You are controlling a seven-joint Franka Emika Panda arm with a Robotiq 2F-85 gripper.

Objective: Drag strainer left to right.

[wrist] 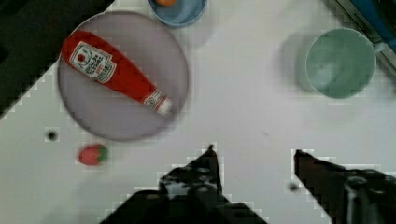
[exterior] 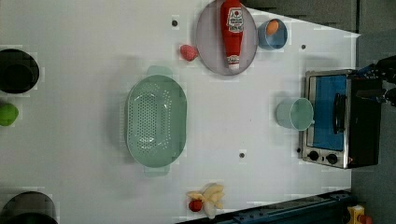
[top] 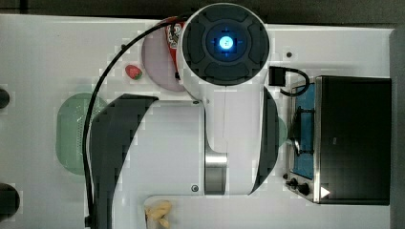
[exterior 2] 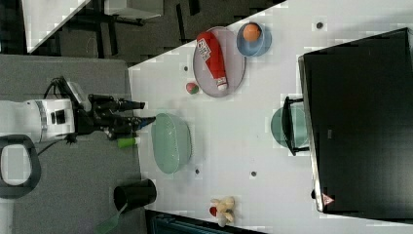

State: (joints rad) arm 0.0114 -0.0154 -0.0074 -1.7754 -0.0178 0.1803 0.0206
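Pale mint-green oval plastic strainer (exterior: pixel 155 120): smooth rim, perforated centre, matt. White tabletop (exterior: pixel 84 56): smooth, matt. Red plastic ketchup bottle (exterior: pixel 232 32): glossy, paper label. Small toaster oven (exterior: pixel 338 119): brushed metal frame, glossy black top.

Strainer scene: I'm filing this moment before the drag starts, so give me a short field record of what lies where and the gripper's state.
strainer: on the white table, dotted centre up, untouched
gripper: open, empty, off the strainer
plate: holds a ketchup bottle lying flat
strawberry: on the table beside the plate
blue bowl: holds an orange ball
teal cup: in front of the toaster oven
drag: not yet begun
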